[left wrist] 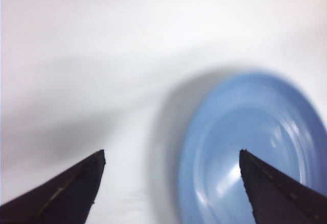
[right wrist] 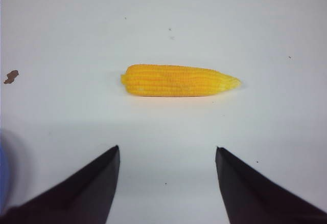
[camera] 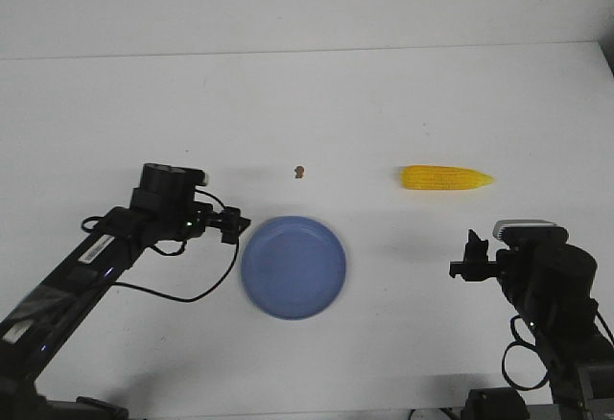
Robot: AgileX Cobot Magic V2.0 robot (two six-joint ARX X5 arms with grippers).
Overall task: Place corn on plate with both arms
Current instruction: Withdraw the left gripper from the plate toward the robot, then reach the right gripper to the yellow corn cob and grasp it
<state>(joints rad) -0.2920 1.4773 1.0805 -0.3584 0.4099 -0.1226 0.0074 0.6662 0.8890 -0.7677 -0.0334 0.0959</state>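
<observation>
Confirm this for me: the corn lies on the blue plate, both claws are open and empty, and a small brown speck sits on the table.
Not quite. The corn lies on the bare table, apart from the blue plate, as the front view shows. The rest holds: the left claw and right claw are open and empty, and the brown speck is there.

Yellow corn (camera: 446,178), periwinkle-blue plate (camera: 293,267)
</observation>
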